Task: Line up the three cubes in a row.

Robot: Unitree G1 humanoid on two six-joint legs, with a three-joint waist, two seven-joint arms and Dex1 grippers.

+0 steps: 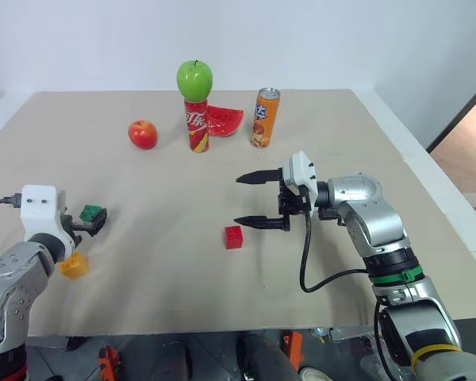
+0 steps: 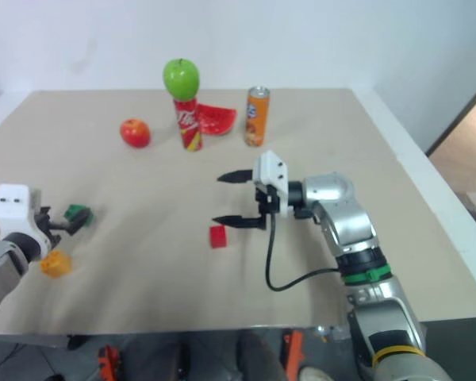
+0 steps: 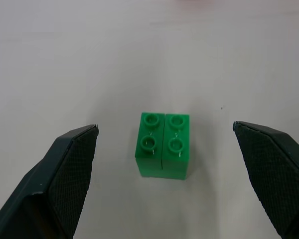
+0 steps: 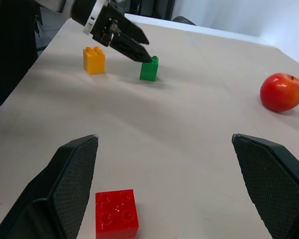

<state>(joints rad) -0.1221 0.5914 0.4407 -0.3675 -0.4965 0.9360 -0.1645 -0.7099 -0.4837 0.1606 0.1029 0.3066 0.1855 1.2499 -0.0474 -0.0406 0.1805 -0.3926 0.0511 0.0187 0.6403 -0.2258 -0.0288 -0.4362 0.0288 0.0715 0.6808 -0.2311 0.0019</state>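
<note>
The green cube [image 3: 163,147] lies on the table near its left edge, just ahead of my left gripper [image 1: 95,222], which is open with a finger on either side of the cube and not touching it. Close beside that hand, nearer the front edge, sits the yellow cube [image 1: 74,266]. Mid-table is the red cube [image 1: 234,236], alone. My right gripper [image 1: 238,200] hovers open and empty above and just right of the red cube, pointing left. The right wrist view shows the red cube [image 4: 116,213] near, and the green cube [image 4: 149,69] and yellow cube [image 4: 94,59] far off.
At the back stand a red apple [image 1: 143,134], a green apple [image 1: 194,79] balanced on a red can [image 1: 197,127], a watermelon slice [image 1: 226,121] and an orange can [image 1: 265,117]. The table's front edge [image 1: 222,329] lies close to the yellow cube.
</note>
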